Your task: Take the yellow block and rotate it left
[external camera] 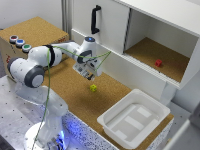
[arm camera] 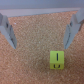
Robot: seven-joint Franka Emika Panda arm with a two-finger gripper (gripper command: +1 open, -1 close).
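Observation:
The yellow block [external camera: 93, 88] is a tiny yellow-green cube lying on the cork board, just below and slightly toward the exterior view's right of my gripper [external camera: 90, 76]. My gripper hovers above the board, clear of the block. In the wrist view the yellow block [arm camera: 57, 59] shows a dark mark on its top face, and my gripper [arm camera: 42, 45] stands open with its two fingers [arm camera: 73, 31] spread wide and nothing between them. The block lies beyond the fingertips, off-centre toward one finger.
A white tray [external camera: 134, 118] sits at the board's end on the exterior view's right. A white cabinet with a black handle [external camera: 95, 19] stands behind, its open cork shelf holding a small red block [external camera: 158, 63]. Coloured buttons [external camera: 20, 43] sit on a box at the left.

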